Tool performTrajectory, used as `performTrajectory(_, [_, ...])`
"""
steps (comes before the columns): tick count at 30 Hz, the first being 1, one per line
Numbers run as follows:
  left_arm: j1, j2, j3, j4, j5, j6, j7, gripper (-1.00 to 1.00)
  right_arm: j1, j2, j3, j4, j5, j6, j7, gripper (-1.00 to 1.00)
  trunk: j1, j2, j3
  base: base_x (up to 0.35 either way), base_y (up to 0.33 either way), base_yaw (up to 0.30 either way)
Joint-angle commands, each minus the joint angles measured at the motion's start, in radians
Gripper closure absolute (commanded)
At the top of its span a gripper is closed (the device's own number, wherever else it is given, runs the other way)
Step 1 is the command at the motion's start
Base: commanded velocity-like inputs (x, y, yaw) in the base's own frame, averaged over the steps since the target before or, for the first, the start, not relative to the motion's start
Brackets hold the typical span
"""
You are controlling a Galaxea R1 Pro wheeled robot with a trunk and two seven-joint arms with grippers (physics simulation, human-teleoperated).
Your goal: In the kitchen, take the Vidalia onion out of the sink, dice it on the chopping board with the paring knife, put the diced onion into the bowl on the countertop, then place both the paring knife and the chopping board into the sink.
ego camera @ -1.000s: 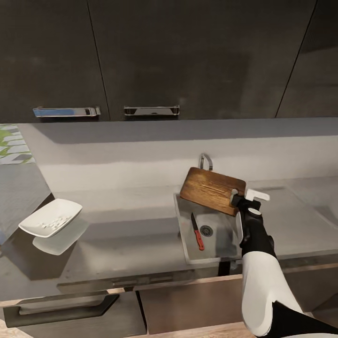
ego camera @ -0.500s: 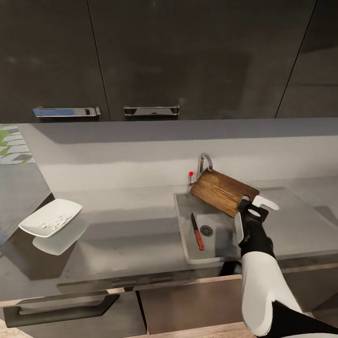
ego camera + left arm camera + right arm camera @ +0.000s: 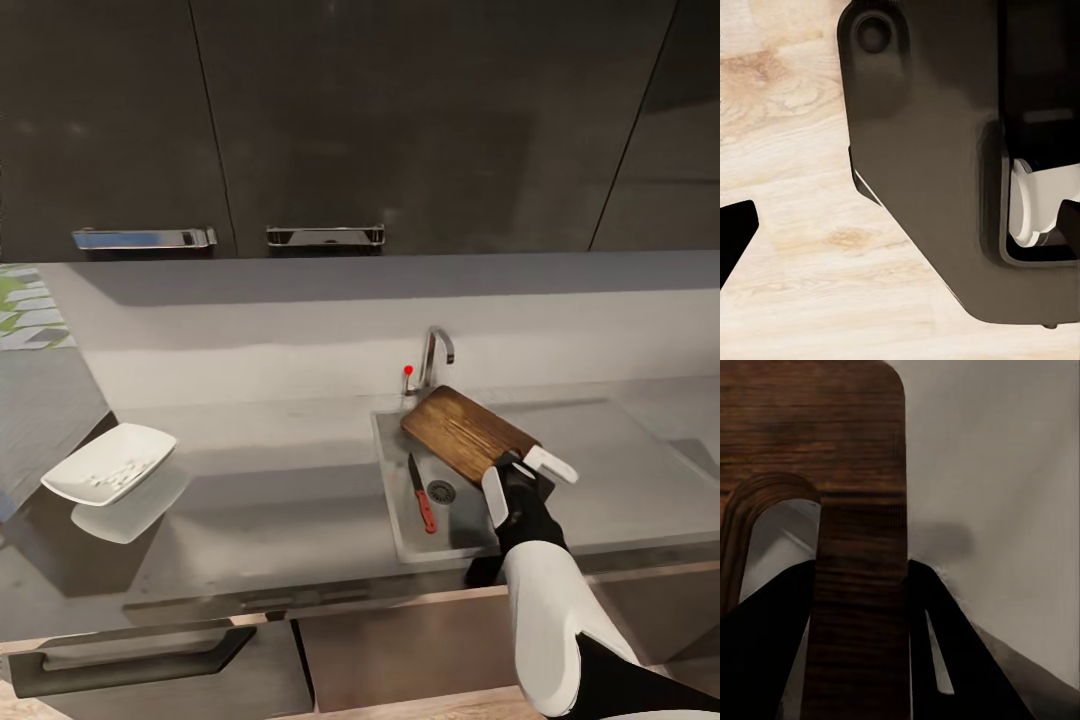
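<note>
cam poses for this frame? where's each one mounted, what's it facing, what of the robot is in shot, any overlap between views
Head: on the head, facing forward and down at the countertop, sink, bowl; right arm and right gripper in shot.
Left wrist: on the left arm, facing wood flooring; dark robot body alongside.
Right wrist: along the right gripper's fingers, clamped on the chopping board.
Shared: head and right wrist both see the chopping board.

a large dark, matte rounded robot body panel (image 3: 930, 165) hangs over pale light wood-grain flooring (image 3: 787, 187); a white rounded part (image 3: 1039, 202) sits in a recess at the panel's edge.
</note>
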Motion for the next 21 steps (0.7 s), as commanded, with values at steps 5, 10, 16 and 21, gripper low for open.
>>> performTrajectory(5, [0.000, 0.001, -0.006, -0.003, 0.007, 0.002, 0.008, -1.00, -0.001, 0.001, -0.001, 0.000, -0.007, 0.007, -0.005, 1.00, 0.001, -0.002, -0.002, 0.000, 0.115, 0.000])
performTrajectory(10, [0.000, 0.001, -0.006, -0.003, 0.007, 0.002, 0.008, -1.00, -0.001, 0.001, -0.001, 0.000, -0.022, 0.008, -0.006, 1.00, 0.001, -0.002, -0.002, 0.000, 0.039, 0.000])
performTrajectory(16, [0.000, 0.001, -0.006, -0.002, 0.007, 0.002, 0.008, -1.00, -0.001, 0.001, -0.002, -0.005, -0.077, 0.009, -0.007, 1.00, 0.001, -0.002, -0.002, 0.044, 0.180, 0.000])
performTrajectory(21, [0.000, 0.001, -0.006, -0.001, 0.007, 0.002, 0.008, -1.00, -0.001, 0.001, -0.006, -0.007, -0.091, 0.008, -0.008, 1.00, 0.001, -0.002, -0.002, 0.048, 0.174, 0.000])
